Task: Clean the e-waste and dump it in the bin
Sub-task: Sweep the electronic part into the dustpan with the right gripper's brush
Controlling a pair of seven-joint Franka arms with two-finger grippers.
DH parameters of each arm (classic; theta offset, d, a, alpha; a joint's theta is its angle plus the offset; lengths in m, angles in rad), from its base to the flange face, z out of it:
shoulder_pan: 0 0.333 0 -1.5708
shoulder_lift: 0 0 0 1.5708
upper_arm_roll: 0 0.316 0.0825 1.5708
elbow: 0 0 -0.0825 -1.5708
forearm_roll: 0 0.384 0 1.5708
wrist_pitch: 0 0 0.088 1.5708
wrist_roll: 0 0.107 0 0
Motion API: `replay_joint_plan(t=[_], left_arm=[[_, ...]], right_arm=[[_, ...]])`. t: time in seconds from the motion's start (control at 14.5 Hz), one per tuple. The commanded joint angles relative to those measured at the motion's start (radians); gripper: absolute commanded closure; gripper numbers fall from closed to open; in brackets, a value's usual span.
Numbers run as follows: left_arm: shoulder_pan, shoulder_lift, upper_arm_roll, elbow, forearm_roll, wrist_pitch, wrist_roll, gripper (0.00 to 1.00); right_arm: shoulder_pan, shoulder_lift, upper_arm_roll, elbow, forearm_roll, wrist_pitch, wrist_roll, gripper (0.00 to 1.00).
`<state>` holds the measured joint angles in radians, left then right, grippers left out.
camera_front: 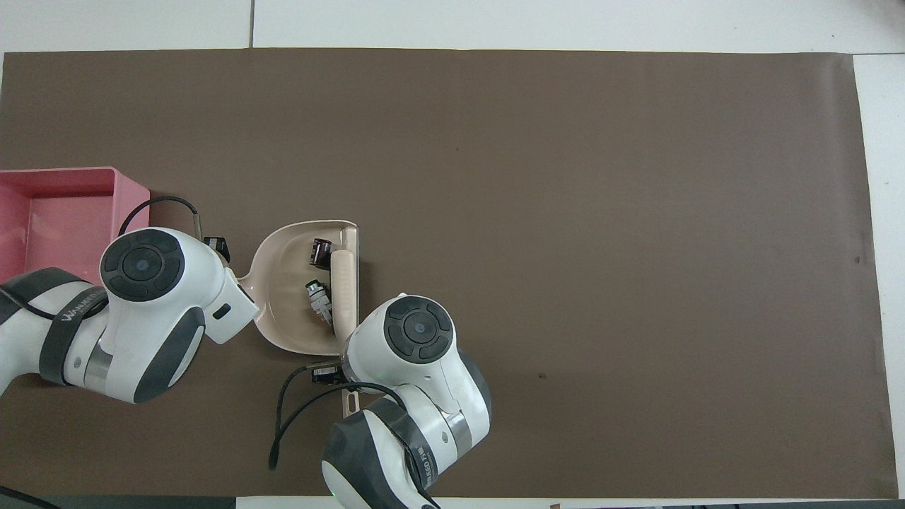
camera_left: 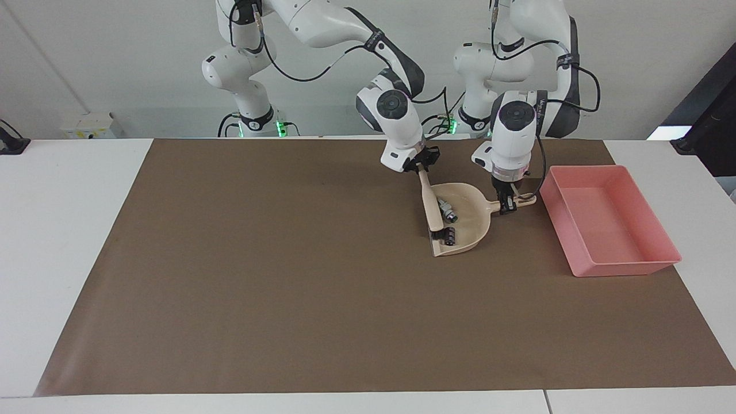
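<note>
Beige dustpan [camera_left: 467, 229] and brush [camera_left: 431, 206], pink bin [camera_left: 609, 227], brown mat [camera_left: 259, 276], a black e-waste block [camera_left: 448, 235].

— Where does our right gripper [camera_left: 421, 167] sit?

— Low over the desk [camera_left: 287, 287], wrist tilted toward our left arm's end, fingers clamped on a brush handle [camera_left: 428, 198].

— And our left gripper [camera_left: 507, 206]?

— Pointing straight down from a vertical wrist, closed on the dustpan handle [camera_left: 520, 201]. Both elbows are bent high near our bases.
</note>
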<state>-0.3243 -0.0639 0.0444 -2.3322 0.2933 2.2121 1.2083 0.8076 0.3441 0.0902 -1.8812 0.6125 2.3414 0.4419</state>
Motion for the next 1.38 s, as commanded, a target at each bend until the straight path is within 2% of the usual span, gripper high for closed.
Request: replay_joint_plan(t=[0.0,0.28,0.76,1.1,1.31], left_arm=[[-0.013,0.0,0.002,-0.016,0.017,0.024,-0.015,0.96],[-0.004,0.001,0.002,-0.016,0.017,0.031,-0.01,0.96],[-0.005,0.001,0.0,-0.015,0.001,0.04,0.022,1.0],[-0.007,0.006,0.0,-0.015,-0.175,0.04,0.126,1.0],[-0.007,0.006,0.0,-0.015,-0.22,0.043,0.139,1.0]], right_arm=[[-0.016,0.015,0.011,0.028,0.085,0.041,-0.038,1.0],[-0.018,0.023,0.011,0.068,0.139,0.049,-0.035,1.0],[-0.021,0.004,0.005,0.057,0.122,0.03,-0.028,1.0],[-0.018,-0.003,0.003,0.054,0.093,0.029,-0.006,1.0],[-0.018,-0.057,0.0,0.05,0.032,-0.011,0.059,1.0]])
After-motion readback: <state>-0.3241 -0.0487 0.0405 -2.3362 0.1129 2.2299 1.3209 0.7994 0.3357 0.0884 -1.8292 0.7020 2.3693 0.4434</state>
